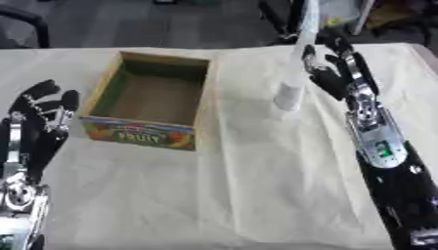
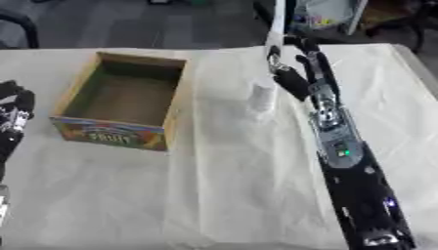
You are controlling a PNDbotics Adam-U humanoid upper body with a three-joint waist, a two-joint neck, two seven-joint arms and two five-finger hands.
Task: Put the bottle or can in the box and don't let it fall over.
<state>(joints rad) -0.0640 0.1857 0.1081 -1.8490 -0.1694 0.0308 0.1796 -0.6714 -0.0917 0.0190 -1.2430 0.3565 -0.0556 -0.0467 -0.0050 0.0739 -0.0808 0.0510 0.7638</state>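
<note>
The left hand (image 1: 38,114) rests spread at the lower left of the frame, well apart from the work. Mid-frame sits the fruit carton (image 1: 152,97), empty. Right of it the tall white bottle (image 1: 289,95) stands upright, with the right hand (image 1: 332,73) just beside it, fingers relaxed, holding nothing, clearly the nearer hand.

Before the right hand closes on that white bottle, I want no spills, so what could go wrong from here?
1. The white bottle stands upright and narrow on the tablecloth; the right hand sits close beside it, fingers open, so a sideways brush may tip it.
2. The cardboard box has tall walls; a low carry might clip the rim.
3. The cloth looks creased, so a nudged bottle may wobble.
</note>
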